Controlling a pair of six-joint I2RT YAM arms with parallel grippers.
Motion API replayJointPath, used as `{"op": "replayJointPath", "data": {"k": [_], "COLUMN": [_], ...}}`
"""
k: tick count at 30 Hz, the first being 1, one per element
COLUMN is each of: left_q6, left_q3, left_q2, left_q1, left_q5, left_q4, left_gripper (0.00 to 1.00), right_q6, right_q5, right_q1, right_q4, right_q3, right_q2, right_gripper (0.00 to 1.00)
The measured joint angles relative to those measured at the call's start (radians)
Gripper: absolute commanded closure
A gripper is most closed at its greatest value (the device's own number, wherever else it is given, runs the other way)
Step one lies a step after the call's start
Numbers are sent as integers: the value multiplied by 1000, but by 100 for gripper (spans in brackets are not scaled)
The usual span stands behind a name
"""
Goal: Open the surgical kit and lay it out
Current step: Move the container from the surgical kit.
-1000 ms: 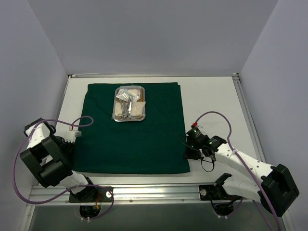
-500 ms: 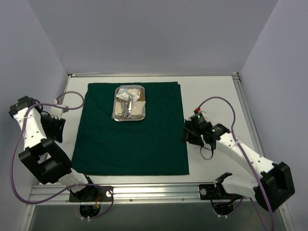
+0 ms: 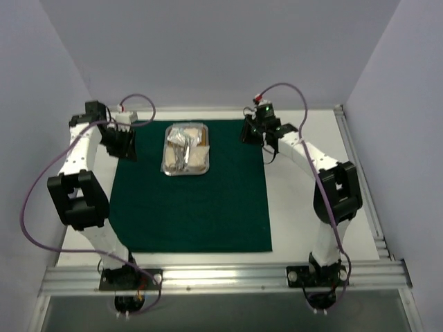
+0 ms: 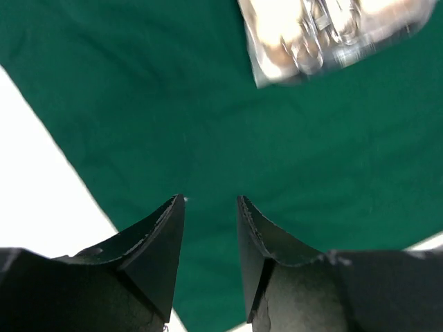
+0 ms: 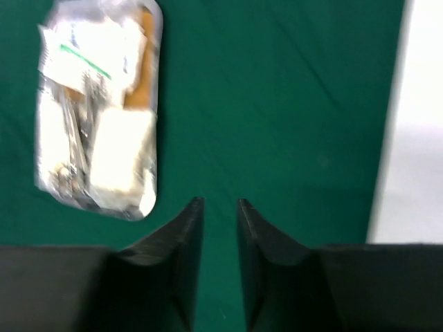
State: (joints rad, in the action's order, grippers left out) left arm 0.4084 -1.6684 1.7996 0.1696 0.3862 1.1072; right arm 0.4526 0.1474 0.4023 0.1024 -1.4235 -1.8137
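The dark green cloth [image 3: 194, 207] lies spread flat on the white table. The steel tray [image 3: 185, 173] sits on its far middle, holding white gauze pads [image 3: 197, 160], clear packets and silver instruments. My left gripper [image 3: 127, 143] is over the cloth's far left corner, open and empty. In the left wrist view [image 4: 211, 200] cloth [image 4: 208, 104] lies under it and the tray [image 4: 332, 34] is ahead to the right. My right gripper [image 3: 250, 131] is over the far right corner, jaws slightly apart and empty. In the right wrist view [image 5: 219, 202] the tray [image 5: 97, 117] is blurred at the left.
Grey walls close in the table on three sides. A metal rail [image 3: 221, 277] runs along the near edge. Bare white table [image 3: 311, 207] lies right of the cloth, with a narrower strip on the left. Purple cables loop over both arms.
Both arms have swung from the near sides of the cloth to its far corners, left and right of the tray. The cloth and tray have not moved.
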Motion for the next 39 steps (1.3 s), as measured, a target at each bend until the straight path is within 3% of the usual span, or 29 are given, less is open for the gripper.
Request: {"op": "replayJointPath", "data": {"k": [3, 10, 15, 18, 28, 39], "left_q6": [-61, -134, -160, -166, -169, -173], "left_q3": [-35, -74, -79, -79, -79, -77], "left_q2": [103, 275, 325, 344, 347, 361], "left_q1": [-3, -4, -5, -5, -5, 6], "left_q5": [2, 26, 7, 4, 3, -18], "left_q4": [-60, -134, -175, -195, -225, -247], "left_gripper": [55, 55, 55, 55, 55, 55], "right_q6": [-2, 62, 116, 148, 222, 247], "right_q5": [30, 124, 156, 166, 183, 213], "right_q1": [18, 80, 105, 101, 93, 88], "right_q4": [-60, -181, -210, -238, -309, -407], "right_q3": [-146, -478, -600, -615, -620, -545], "right_q2": [-151, -540, -715, -734, -761, -746], "right_gripper": [68, 70, 74, 77, 100, 100]}}
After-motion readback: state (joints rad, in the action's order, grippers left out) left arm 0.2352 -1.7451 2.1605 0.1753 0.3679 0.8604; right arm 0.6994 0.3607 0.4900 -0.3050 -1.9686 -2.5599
